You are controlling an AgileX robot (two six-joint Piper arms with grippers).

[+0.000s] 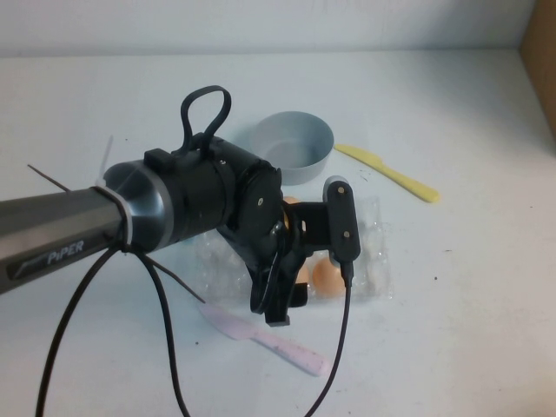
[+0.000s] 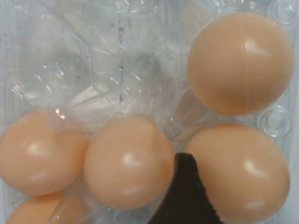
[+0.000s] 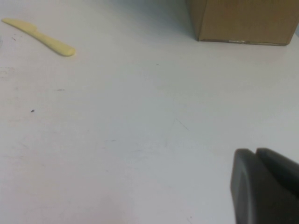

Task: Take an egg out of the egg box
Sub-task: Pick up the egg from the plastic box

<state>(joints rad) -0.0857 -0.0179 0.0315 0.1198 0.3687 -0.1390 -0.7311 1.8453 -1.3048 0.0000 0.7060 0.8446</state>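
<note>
The left gripper point(image 1: 291, 295) hangs low over the egg box point(image 1: 375, 252), which lies near the middle of the white worktop point(image 1: 469, 287), a little toward the near edge. In the left wrist view only one dark, ribbed fingertip point(image 2: 187, 196) shows, pushed down between two eggs; the other finger is out of frame, so how wide the claw stands cannot be told, nor whether it grips anything. That fingertip sits against the egg point(image 2: 128, 161) on one side and a second egg point(image 2: 240, 172) on the other.

The arm's black wrist housing and its looped cable cover most of the box in the high view; only one egg point(image 1: 327, 276) and a sliver of another point(image 1: 292, 201) peek out beside it. In the wrist view, one egg point(image 2: 240, 63) is cut by the frame edge, one point(image 2: 39, 158) lies beside the middle egg, and a fifth point(image 2: 32, 212) is barely visible at the corner.

The box is clear, crinkly plastic with dimpled cups that catch glare; the eggs are smooth, orange-tan and glossy.

A round grey bowl point(image 1: 294, 146) stands just beyond the box toward the far edge. A flat yellow plastic knife point(image 1: 388, 172) lies beside the bowl toward the right edge, and a pale pink one point(image 1: 265, 337) lies by the box toward the near edge.

The right gripper point(image 3: 264, 186) shows only in its own wrist view as two dark fingers pressed together above bare worktop, with a brown cardboard box point(image 3: 243, 21) beyond.
</note>
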